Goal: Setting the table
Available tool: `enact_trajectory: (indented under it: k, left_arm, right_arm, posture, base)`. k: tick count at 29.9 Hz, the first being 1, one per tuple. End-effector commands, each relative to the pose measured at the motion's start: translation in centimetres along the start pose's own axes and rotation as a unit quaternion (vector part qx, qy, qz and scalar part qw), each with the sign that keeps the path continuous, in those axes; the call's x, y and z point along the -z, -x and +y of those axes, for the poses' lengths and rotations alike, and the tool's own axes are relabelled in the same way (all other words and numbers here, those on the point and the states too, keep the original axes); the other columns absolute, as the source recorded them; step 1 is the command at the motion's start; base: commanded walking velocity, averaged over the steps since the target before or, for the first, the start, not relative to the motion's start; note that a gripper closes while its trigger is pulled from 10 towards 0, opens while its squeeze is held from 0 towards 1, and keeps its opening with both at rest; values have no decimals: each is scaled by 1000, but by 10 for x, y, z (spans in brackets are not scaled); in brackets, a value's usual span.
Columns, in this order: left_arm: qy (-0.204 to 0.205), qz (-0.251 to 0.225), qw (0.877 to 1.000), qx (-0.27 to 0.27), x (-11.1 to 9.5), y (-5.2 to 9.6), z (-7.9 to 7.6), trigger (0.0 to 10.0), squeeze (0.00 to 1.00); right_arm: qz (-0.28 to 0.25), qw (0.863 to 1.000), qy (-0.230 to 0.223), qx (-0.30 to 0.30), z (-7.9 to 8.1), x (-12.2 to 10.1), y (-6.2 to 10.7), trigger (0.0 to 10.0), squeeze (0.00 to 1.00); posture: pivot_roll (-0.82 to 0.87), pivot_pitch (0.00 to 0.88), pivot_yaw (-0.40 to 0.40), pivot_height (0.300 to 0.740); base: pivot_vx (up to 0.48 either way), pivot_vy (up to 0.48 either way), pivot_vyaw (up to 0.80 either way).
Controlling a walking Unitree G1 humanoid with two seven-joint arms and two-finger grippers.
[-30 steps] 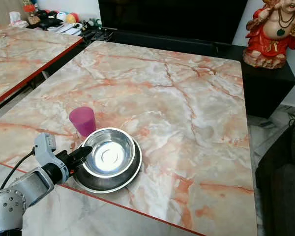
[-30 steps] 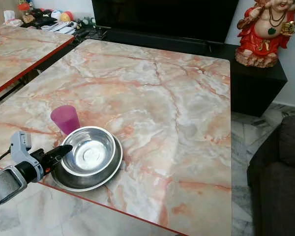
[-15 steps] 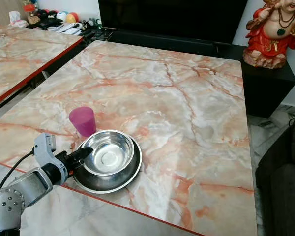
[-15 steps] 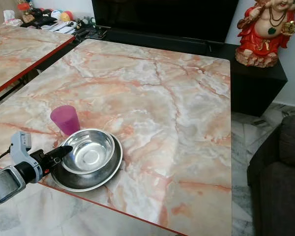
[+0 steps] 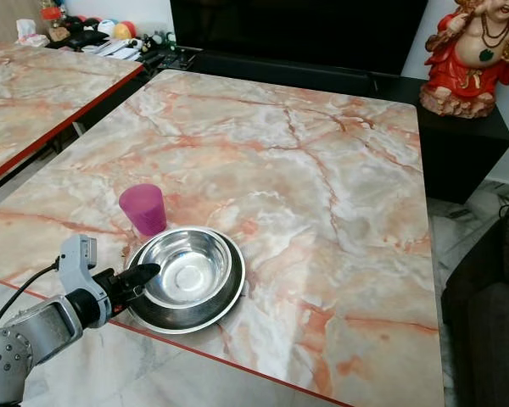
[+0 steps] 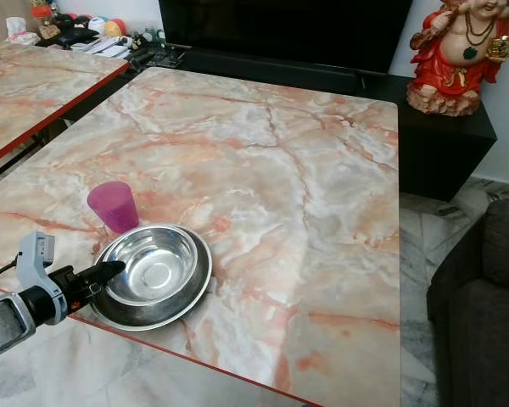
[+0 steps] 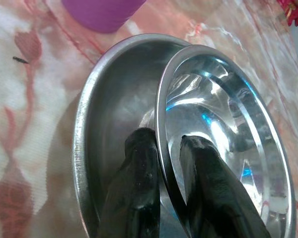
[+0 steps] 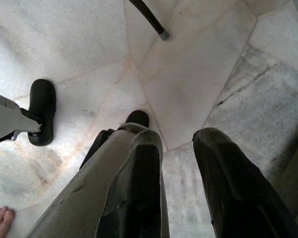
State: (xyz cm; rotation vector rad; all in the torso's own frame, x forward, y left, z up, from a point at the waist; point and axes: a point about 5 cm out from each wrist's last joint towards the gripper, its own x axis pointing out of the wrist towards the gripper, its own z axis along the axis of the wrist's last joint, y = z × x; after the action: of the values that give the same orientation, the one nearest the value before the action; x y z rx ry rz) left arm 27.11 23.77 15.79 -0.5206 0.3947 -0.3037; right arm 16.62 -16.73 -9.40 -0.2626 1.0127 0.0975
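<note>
A shiny steel bowl (image 5: 182,270) rests inside a wider steel plate (image 5: 216,307) near the front-left edge of the marble table (image 5: 305,186). My left gripper (image 5: 139,276) is shut on the bowl's near rim (image 7: 164,144), one finger (image 7: 136,183) outside and one finger (image 7: 208,183) inside. A purple cup (image 5: 143,209) stands upright just behind the plate, apart from it. My right gripper (image 8: 176,163) hangs over the floor with its fingers apart, holding nothing.
A second marble table (image 5: 34,93) stands to the left across a narrow gap. A red statue (image 5: 475,55) sits on a black cabinet at the back right. A dark sofa (image 5: 492,322) is at the right. A person's bare toes (image 8: 0,220) and a robot foot (image 8: 42,111) are on the floor.
The bowl, tilted up on its near rim a second ago, has come down to lie flatter in the plate. My left gripper has moved slightly towards the front.
</note>
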Motion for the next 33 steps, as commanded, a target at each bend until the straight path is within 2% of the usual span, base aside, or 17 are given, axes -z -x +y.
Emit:
enact_trajectory:
  k: [1, 14, 20, 33]
  left_arm:
    - [-24, 13, 1000, -3, 0, 7, 1, 10000, 0]
    - [-73, 44, 996, -5, 9, 8, 1, 10000, 0]
    - [-77, 44, 996, 9, 10, 4, -5, 10000, 0]
    - [-60, -22, 998, -6, -11, 0, -4, 10000, 0]
  right_arm:
    - [11, 1000, -2, -4, 3, 6, 1, 10000, 0]
    - [11, 1000, 0, -5, 2, 5, 1, 10000, 0]
    - [11, 1000, -1, -5, 3, 6, 1, 10000, 0]
    - [10, 1000, -1, -5, 3, 5, 1, 10000, 0]
  posture:
    - [76, 155, 26, 740]
    - [78, 152, 25, 740]
    - [76, 153, 26, 740]
    - [78, 153, 26, 740]
  base:
    - [0, 0, 0]
    - [0, 0, 0]
    - [0, 0, 0]
    - [0, 0, 0]
